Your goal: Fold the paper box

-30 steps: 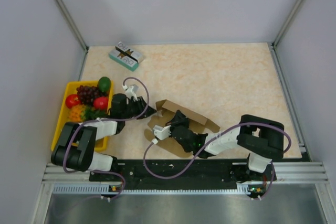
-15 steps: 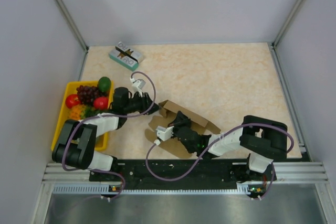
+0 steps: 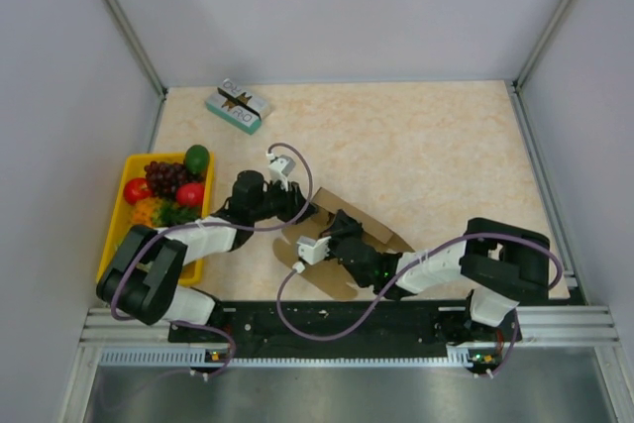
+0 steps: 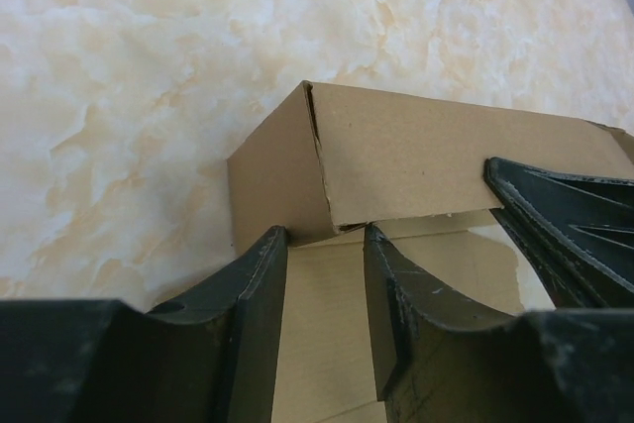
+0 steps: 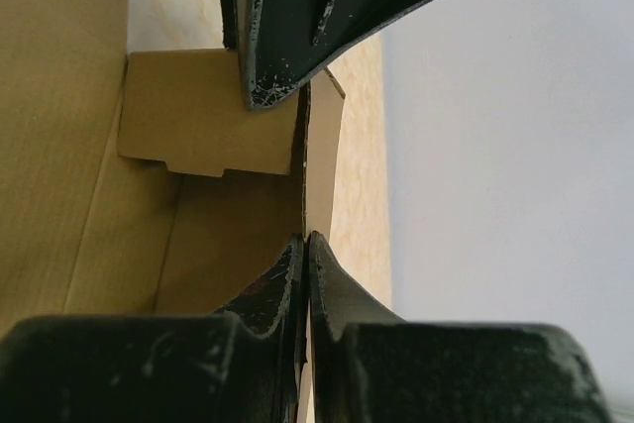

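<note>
Left gripper [image 3: 305,211] moved right since a second ago, now at far-left corner of paper box [image 3: 382,234]. Box lies near-centre on table [image 3: 426,146], between arms, partly folded.

Left wrist view: fingers [image 4: 256,304] parted, gripping nothing, tips at free edge of raised wall, by its corner.

Right gripper [image 5: 306,238] clenched on thin upright flap edge. Both wrist views show this; overhead view hides it.

Teal-and-white box [image 3: 239,106] far left, print unreadable. Cardboard unprinted.

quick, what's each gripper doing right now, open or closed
left gripper: open, fingertips up against the paper box, gripping nothing
right gripper: closed, pinching a thin wall of the paper box
</note>
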You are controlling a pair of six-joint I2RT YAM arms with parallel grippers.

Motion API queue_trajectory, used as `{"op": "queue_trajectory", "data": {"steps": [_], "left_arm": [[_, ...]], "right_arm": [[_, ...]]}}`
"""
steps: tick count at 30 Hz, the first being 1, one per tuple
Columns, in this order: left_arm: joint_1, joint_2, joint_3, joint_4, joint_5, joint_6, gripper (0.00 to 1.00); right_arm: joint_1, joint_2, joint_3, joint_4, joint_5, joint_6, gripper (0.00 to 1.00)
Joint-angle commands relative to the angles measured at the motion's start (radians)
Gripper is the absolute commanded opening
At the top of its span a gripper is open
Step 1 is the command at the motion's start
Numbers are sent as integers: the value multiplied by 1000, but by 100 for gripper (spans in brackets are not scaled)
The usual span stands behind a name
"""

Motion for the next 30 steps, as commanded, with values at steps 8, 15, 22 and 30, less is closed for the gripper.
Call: {"op": "queue_trajectory", "data": {"steps": [8,15,22,30], "left_arm": [[-119,-75,-190,388,-415,39,34],[-171,-23,-241,524,-493,48,32],[-196,45,-243,624,-489,94,40],[-293,102,-247,741,-678,143,28]], "right_arm": [[5,-76,15,-145,-159,127,0],[3,-94,7,-186,-209,172,0],[-3,-65,28,-191,-212,156,0],[-2,-73,42,-197,-202,166,0]]}}
